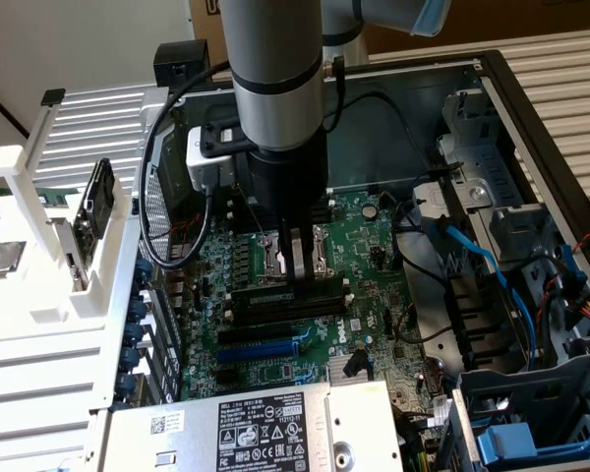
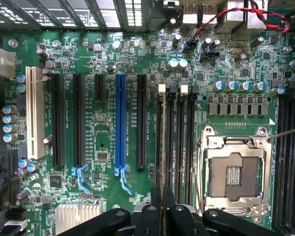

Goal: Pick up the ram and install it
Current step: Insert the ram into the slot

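Gripper (image 1: 297,281) is pinched nearly closed on a thin dark edge. That edge reads as the ram (image 1: 265,296), seen edge-on and lying along the memory slots (image 2: 181,142), on the side toward the blue expansion slot (image 2: 120,123). Can't tell how deep it sits. The CPU socket (image 2: 234,174) is just beside the slots on the other side, with its metal frame around a bare contact field. All of this is on the green motherboard (image 1: 374,236), which lies flat in the open PC case (image 1: 492,88). Also in the case: a grey drive cage (image 1: 531,393) at the exterior view's right with blue cables (image 1: 472,251) running into it, and a labelled power supply (image 1: 256,428) along the near edge. Outside the case, at the exterior view's left, is a white rack (image 1: 39,285). It holds a square chip (image 1: 2,258) lying flat and a dark flat part (image 1: 100,197) standing on edge. A black cable (image 1: 152,197) loops down from the wrist along the case's left wall.
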`<state>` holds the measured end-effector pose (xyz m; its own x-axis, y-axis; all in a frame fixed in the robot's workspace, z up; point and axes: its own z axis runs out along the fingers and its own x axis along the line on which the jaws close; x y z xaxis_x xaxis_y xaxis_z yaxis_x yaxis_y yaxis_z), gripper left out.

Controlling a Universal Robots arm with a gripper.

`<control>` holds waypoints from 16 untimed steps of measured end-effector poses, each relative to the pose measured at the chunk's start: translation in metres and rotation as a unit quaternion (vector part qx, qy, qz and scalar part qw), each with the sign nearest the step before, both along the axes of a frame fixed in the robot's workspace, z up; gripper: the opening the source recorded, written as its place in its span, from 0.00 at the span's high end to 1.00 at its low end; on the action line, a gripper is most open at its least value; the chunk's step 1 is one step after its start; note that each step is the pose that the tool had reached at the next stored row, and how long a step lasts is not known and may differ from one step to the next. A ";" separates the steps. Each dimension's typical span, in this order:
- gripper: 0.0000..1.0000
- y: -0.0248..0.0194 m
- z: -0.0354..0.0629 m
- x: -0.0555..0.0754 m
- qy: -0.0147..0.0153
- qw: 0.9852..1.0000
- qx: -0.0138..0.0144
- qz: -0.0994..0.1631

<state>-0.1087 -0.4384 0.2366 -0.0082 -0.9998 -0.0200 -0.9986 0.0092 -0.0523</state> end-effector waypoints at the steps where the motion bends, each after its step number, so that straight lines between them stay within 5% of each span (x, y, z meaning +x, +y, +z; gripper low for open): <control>1: 0.87 -0.0001 -0.0001 0.000 0.000 1.000 0.000 0.000; 16: 0.87 0.0000 -0.0016 0.001 0.000 1.000 -0.001 0.000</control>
